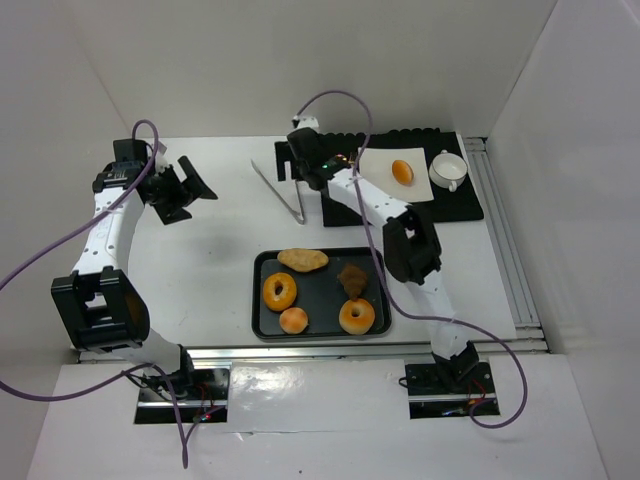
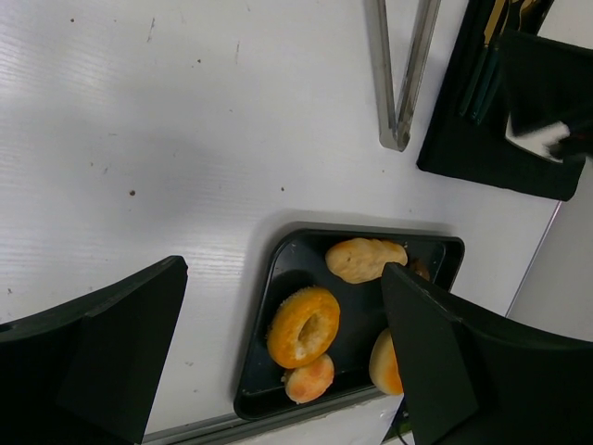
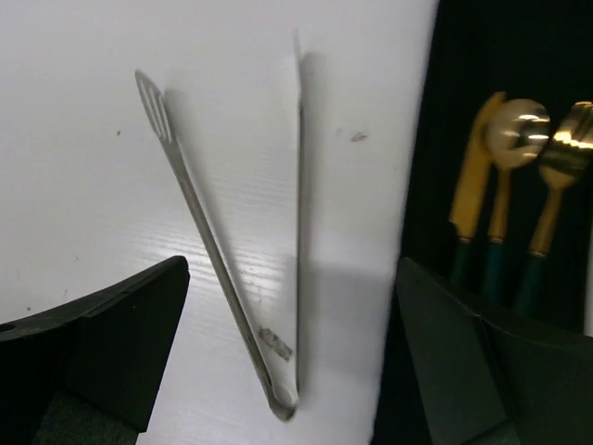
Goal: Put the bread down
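I take the black mat [image 1: 455, 205] as my reference; it is a flat, matt rectangle with a ribbed far edge, lying at the far right of the white table [image 1: 220, 260].

The bread [image 1: 402, 172] is a smooth, glossy, golden-orange oval; it rests on a white square sheet [image 1: 375, 185] on the middle of the mat, free of both grippers. A white cup [image 1: 447, 170] with a side handle stands on the mat just right of the sheet.

The right gripper [image 1: 298, 170] hangs at the mat's left edge; its wrist view shows the gripper [image 3: 292, 269] spread wide and empty, with the metal tongs [image 3: 232, 269] on the table below. The tongs are thin, polished and V-shaped, one arm ending in a slotted blade; they lie just left of the mat. On the mat's left strip lies a cutlery set [image 3: 503, 199]: shiny gold heads, dark green handles.

The left gripper [image 1: 193, 197] is well to the left of the mat, over bare table; its wrist view shows the gripper [image 2: 283, 273] likewise spread and holding nothing.

Nearer than the mat sits a dark rectangular tray [image 1: 318, 290] with rounded corners; it holds two orange ring donuts [image 1: 279, 291], a small pale round bun [image 1: 293, 320], a long lumpy tan pastry [image 1: 302, 260] and a dark brown piece [image 1: 352, 280].
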